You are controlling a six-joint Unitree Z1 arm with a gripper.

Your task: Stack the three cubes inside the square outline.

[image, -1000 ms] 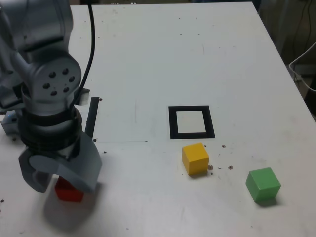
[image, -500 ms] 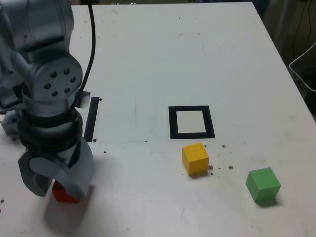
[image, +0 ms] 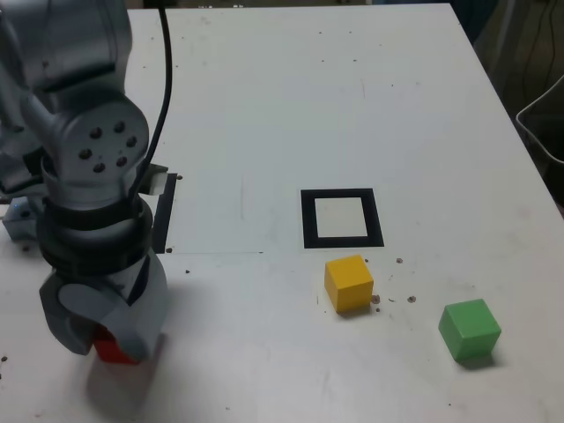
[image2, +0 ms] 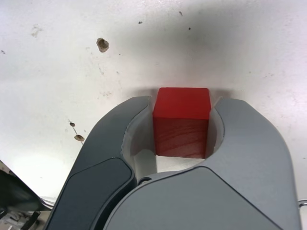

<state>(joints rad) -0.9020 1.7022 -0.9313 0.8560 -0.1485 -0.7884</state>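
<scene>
Your gripper [image2: 182,120] jaws pinch red cube [image2: 182,122] from both sides, cube resting on white table [image: 264,106] at 8 o'clock of exterior view. Square outline [image: 342,218] sits near centre, unoccupied. Yellow cube [image: 349,283] just beside outline, at its 6 o'clock. Green cube [image: 470,330] lies well apart, at 4 o'clock of yellow cube.

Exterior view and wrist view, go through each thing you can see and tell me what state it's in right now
gripper: shut on the red cube
red cube: clamped between the jaws, on the table
yellow cube: loose, just outside the outline
green cube: loose, apart from the others
square outline: nothing inside it
</scene>
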